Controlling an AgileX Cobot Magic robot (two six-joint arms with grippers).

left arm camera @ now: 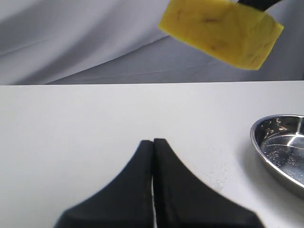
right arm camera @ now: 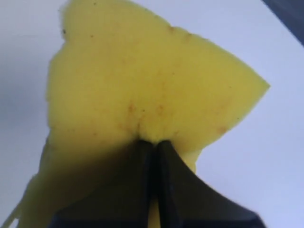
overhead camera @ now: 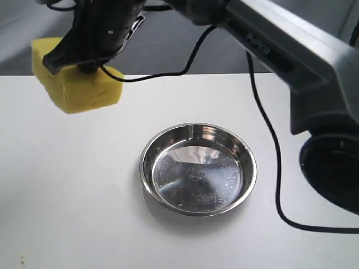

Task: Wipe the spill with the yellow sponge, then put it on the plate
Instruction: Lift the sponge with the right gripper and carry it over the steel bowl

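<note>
right gripper (right arm camera: 153, 142): jaws almost closed, pinching the sponge (overhead camera: 78, 84), foam squeezed thin between the tips.
sponge: in the right jaws, spreading beyond the tips, clear of the table (overhead camera: 67, 185).
left gripper (left arm camera: 153, 141): jaws pressed together, holding nothing, well above the table.
plate (overhead camera: 196, 174): on the table, apart from both sets of jaws.

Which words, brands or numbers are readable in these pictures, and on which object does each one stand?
"PiPER": on the right arm, exterior view.
Stamp in the middle of the plate: too small to read.
Sponge: no text.
Wrist views: no text.
</note>
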